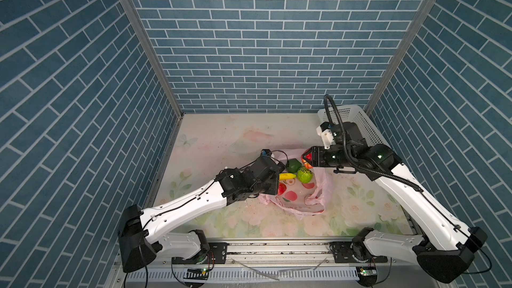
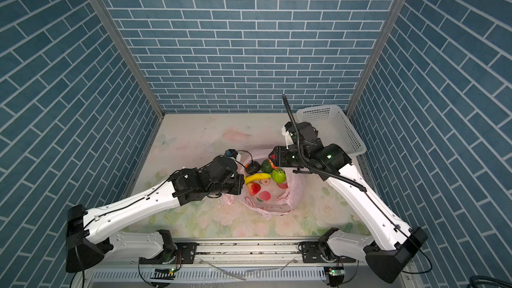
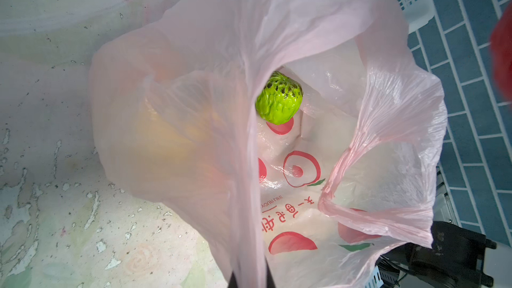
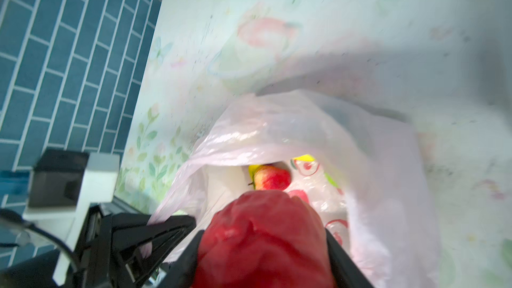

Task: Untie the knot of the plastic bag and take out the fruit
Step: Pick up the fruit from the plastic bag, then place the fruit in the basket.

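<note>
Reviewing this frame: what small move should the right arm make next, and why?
Probably raise the right hand clear of the plastic bag, heading for the white basket: it grips a red fruit just over the bag's open mouth, whose rim the left hand holds up.

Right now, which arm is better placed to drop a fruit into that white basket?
Right. The right gripper holds a red fruit, and the white basket stands close behind that arm. The left gripper is shut on the plastic bag, holding its mouth open.
</note>
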Motion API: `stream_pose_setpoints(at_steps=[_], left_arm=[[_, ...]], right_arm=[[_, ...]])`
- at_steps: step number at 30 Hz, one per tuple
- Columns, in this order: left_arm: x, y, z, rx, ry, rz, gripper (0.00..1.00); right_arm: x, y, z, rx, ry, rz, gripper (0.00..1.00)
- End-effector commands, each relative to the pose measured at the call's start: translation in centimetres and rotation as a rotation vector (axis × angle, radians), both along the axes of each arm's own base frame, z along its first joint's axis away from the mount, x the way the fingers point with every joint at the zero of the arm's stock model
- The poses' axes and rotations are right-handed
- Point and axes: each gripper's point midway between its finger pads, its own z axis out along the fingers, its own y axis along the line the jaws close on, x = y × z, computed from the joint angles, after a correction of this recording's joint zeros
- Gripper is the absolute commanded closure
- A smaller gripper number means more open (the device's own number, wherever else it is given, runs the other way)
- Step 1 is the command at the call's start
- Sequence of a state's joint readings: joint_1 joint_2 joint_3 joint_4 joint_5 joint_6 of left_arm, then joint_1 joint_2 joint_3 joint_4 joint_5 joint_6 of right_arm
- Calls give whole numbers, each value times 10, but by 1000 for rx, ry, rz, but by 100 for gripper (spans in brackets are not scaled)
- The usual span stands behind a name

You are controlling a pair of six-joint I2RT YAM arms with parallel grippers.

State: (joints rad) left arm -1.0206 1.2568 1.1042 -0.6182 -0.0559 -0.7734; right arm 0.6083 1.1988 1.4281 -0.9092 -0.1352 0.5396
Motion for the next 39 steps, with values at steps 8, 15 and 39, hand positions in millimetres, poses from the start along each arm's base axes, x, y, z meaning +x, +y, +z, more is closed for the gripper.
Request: stream_pose_setpoints(at_steps=[8, 15, 39], left_arm=[[-3, 7, -6, 40, 0, -20, 100], [-5, 5, -7, 38, 5, -30, 100], [-5, -1, -8, 50, 18, -56, 100]], right_arm=[[100, -103, -20, -49, -49, -276, 52], [168, -177, -71, -47, 0, -474, 52], [202, -220, -157, -119, 174, -559, 13]])
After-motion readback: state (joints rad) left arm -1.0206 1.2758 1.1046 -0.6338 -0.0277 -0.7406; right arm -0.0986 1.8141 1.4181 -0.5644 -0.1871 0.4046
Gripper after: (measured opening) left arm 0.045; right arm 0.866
